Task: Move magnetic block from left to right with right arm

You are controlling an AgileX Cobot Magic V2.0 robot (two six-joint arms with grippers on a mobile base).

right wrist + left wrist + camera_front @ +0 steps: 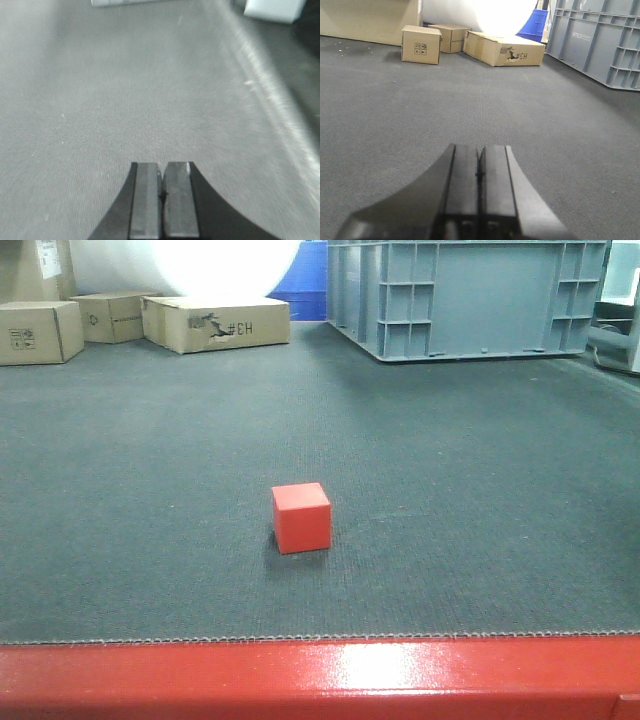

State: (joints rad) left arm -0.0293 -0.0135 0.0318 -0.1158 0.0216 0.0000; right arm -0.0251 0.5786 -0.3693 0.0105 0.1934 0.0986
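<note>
Front view: "#CH" on cardboard box (216, 322) behind red magnetic block (301, 517).

The magnetic block (301, 517) is showing plain red on the dark grey ribbed mat (480, 500); behind it are sitting brown cardboard boxes (215, 322) and a blue-grey crate (465, 295).

Matte red block (301, 517) on rough woven mat (480, 500).
</note>
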